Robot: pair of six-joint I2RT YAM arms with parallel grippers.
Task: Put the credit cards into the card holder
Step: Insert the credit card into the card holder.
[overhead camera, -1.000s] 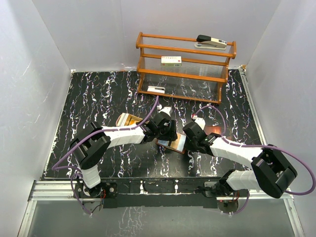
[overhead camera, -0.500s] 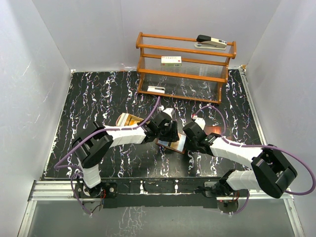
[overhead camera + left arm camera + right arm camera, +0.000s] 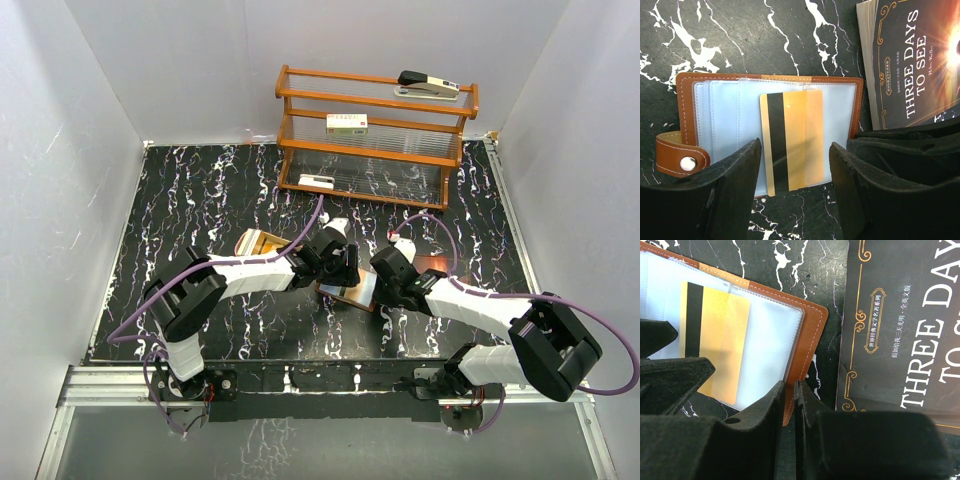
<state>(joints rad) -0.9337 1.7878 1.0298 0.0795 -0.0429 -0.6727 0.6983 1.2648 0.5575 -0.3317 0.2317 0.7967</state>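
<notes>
The card holder lies open on the black marble table, its clear pockets facing up; it also shows in the top view. A gold credit card with a black stripe lies partly tucked under a clear pocket, its near end close to the holder's edge. My left gripper is open, with one finger on each side of that card and not touching it. My right gripper is shut on the card holder's brown leather edge, beside the same gold credit card.
A dark book titled "Three Days to See" lies right of the holder, close to the right arm. A tan tray sits to the left. A wooden shelf at the back holds a stapler and a white box.
The left gripper's jaws have spread a little wider and the left wrist has shifted slightly. The right arm and the holder have stayed put.
</notes>
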